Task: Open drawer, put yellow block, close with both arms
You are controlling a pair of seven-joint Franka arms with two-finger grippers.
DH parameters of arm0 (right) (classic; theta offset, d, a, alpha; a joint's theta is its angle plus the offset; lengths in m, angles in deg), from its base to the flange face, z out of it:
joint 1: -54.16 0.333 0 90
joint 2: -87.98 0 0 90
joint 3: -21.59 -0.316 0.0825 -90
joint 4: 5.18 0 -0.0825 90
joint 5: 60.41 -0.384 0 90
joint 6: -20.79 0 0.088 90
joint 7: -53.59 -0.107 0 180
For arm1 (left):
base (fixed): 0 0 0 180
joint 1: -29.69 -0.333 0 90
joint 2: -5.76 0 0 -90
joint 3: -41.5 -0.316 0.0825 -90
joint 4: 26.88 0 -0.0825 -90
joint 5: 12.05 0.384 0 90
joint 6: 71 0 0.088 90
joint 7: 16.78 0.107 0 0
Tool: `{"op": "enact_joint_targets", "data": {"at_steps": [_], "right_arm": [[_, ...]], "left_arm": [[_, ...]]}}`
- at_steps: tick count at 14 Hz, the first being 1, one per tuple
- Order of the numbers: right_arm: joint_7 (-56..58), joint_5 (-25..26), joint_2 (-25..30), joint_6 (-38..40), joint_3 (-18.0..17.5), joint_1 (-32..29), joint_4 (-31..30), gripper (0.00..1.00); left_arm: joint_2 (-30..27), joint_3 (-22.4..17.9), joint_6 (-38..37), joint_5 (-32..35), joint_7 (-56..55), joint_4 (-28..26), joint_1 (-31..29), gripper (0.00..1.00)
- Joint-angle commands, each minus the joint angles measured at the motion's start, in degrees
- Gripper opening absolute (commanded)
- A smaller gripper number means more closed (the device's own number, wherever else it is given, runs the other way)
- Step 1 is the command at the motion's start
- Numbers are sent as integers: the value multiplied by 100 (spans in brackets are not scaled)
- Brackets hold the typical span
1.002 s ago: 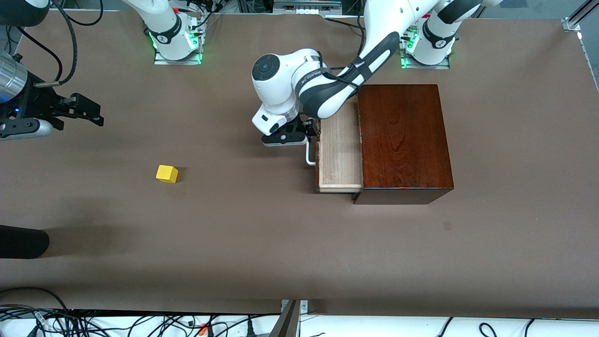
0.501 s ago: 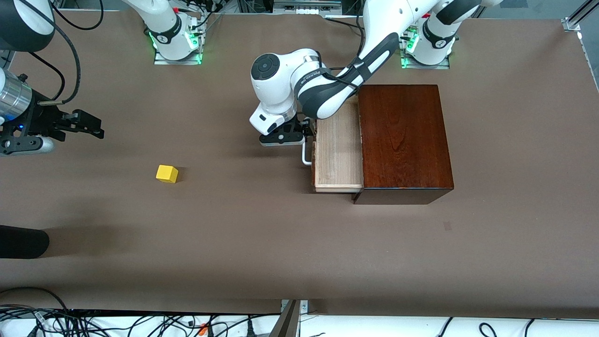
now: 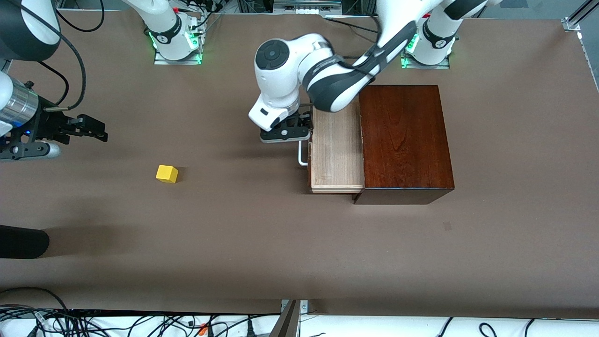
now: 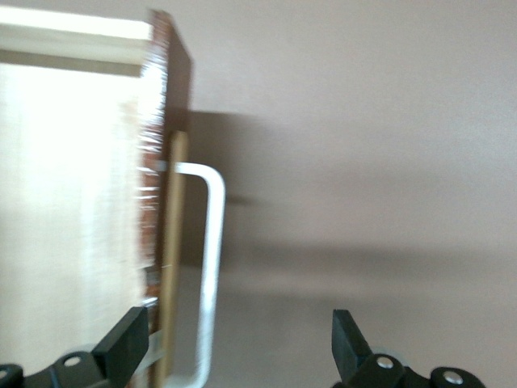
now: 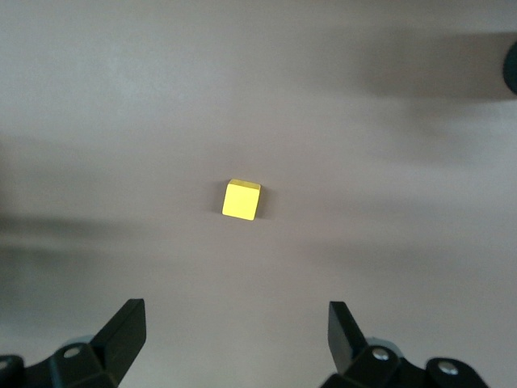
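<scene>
The drawer (image 3: pixel 337 150) stands pulled out of the dark mahogany box (image 3: pixel 405 135) toward the right arm's end, its pale tray bare. My left gripper (image 3: pixel 285 133) hangs open by the drawer front. In the left wrist view the white handle (image 4: pixel 212 267) runs between the spread fingers of the left gripper (image 4: pixel 238 327), close to one of them and touching neither. The yellow block (image 3: pixel 167 173) lies on the table toward the right arm's end. Above the table there, my right gripper (image 3: pixel 99 133) is open. The right wrist view shows the yellow block (image 5: pixel 241 200) ahead of the right gripper (image 5: pixel 234 315).
A black rounded object (image 3: pixel 21 242) juts in at the right arm's end, nearer the front camera than the block. Cables (image 3: pixel 140 323) run along the table's near edge. Brown tabletop (image 3: pixel 243 224) spreads between block and drawer.
The drawer has slid a little farther out toward the right arm's end, and the left arm's wrist has risen. The right gripper has drifted slightly toward the block.
</scene>
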Motion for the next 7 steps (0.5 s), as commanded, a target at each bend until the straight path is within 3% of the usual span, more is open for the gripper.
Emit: {"op": "enact_joint_targets", "data": {"at_steps": [1, 5, 7], "right_arm": [[651, -24, -128, -8, -32, -69, 93, 100], [609, -50, -434, 10, -23, -87, 102, 100], [592, -41, -497, -8, -23, -69, 102, 100]], "left_arm": [[-768, 84, -649, -710, 765, -146, -611, 100], [-1779, 84, -1643, -1634, 2223, -224, -1824, 100], [-2297, 84, -1803, -1942, 2796, -513, -2404, 100]]}}
